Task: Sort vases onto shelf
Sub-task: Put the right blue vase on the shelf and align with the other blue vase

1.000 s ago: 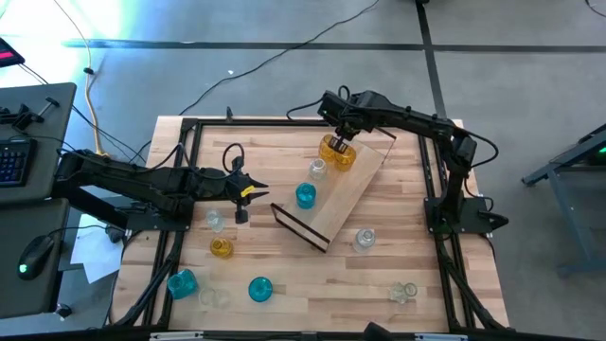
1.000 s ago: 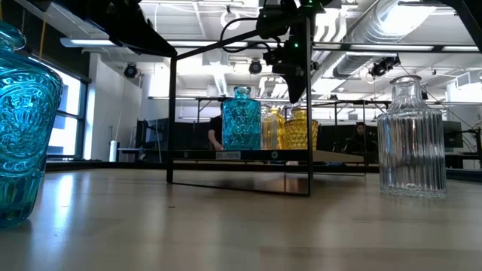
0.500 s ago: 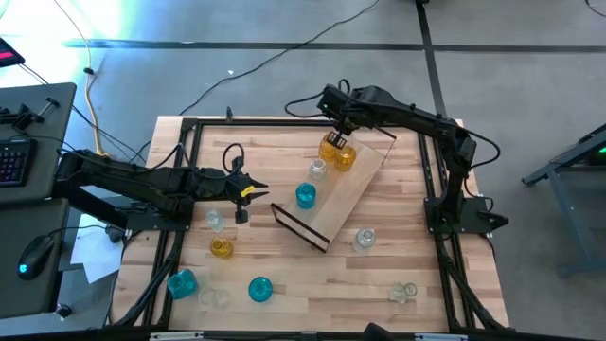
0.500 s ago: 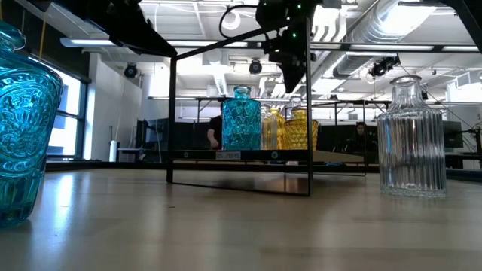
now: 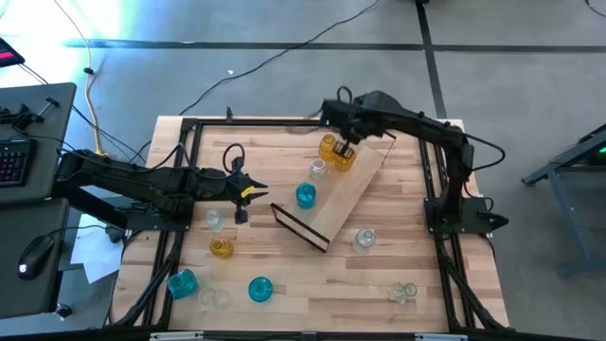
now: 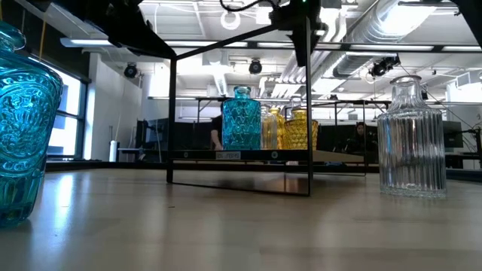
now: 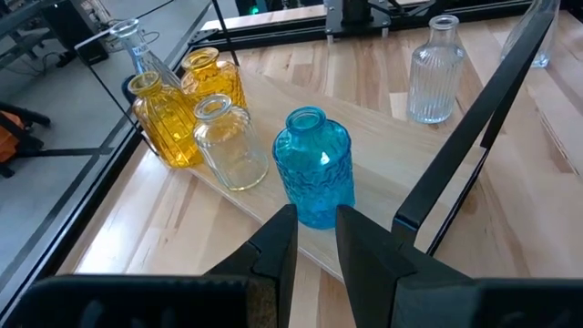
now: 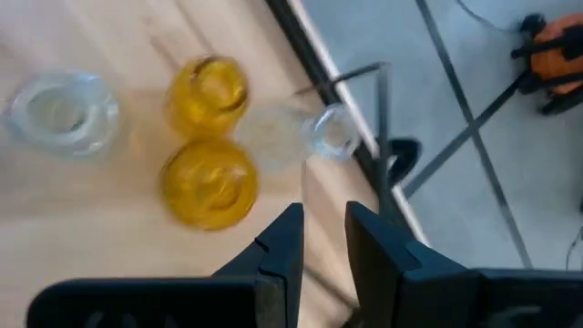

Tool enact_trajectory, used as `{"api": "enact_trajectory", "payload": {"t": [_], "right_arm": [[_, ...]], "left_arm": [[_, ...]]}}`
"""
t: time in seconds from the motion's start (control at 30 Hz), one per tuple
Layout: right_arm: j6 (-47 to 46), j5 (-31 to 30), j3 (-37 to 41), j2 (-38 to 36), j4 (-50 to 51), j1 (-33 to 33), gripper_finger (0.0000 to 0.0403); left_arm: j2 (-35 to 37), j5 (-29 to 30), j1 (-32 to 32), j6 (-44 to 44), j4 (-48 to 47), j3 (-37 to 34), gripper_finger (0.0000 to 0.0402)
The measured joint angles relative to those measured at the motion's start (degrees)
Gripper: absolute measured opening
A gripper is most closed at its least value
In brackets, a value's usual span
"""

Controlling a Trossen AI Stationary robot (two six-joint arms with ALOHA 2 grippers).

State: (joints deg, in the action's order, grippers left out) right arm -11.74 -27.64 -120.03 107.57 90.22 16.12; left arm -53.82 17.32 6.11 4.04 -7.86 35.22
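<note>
The shelf (image 5: 358,185) lies slantwise across the table's middle. On it stand two amber vases (image 5: 329,146) (image 5: 344,159), a clear one (image 5: 317,169) and a teal one (image 5: 305,195). The right wrist view also shows a long-necked clear vase (image 8: 314,132) at the shelf's far end. My right gripper (image 8: 319,223) hovers above the amber pair (image 8: 209,182), narrowly open, with nothing between its fingers. My left gripper (image 5: 254,190) waits at the table's left, short of the shelf. It points at the teal vase (image 7: 314,178), narrowly open and holding nothing.
Loose vases stand on the tabletop: clear (image 5: 216,220), amber (image 5: 222,248), teal (image 5: 181,282) and teal (image 5: 259,289) near the front left, clear (image 5: 364,239) and clear (image 5: 402,292) at the right. The shelf's black wire frame (image 7: 465,155) rises at its near end.
My right gripper has risen away from the amber vases on the shelf, nearly leaving the low view at the top. The amber vases stay upright where they were.
</note>
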Motion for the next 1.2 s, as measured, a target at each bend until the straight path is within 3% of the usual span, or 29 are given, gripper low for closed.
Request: {"api": "enact_trajectory", "payload": {"t": [0.47, 0.63, 0.8, 0.97, 1.2], "right_arm": [[-22.04, -1.88, 9.38, -4.81, -0.29, -21.50, 0.0067], [-28.52, -1.75, 15.29, -4.76, -0.20, -27.11, 0.0067], [-32.82, -0.85, 20.82, -4.72, -0.20, -30.69, 0.0067], [-35.82, -0.86, 23.78, -4.72, -0.19, -34.55, 0.0067], [-37.30, -3.71, 25.29, -4.72, -0.19, -38.56, 0.0067]], "left_arm": [[0.00, 0.30, 2.19, -2.32, -1.94, 0.00, 0.0071], [0.00, 5.00, 2.63, -2.84, -1.84, 0.00, 0.0071], [-0.01, 2.67, 3.55, -6.23, -2.18, 0.00, 0.0071], [0.00, -3.67, 8.62, -10.74, -5.68, 0.00, 0.0071], [0.00, -3.21, 18.41, -12.81, 1.60, 0.00, 0.0071]]}}
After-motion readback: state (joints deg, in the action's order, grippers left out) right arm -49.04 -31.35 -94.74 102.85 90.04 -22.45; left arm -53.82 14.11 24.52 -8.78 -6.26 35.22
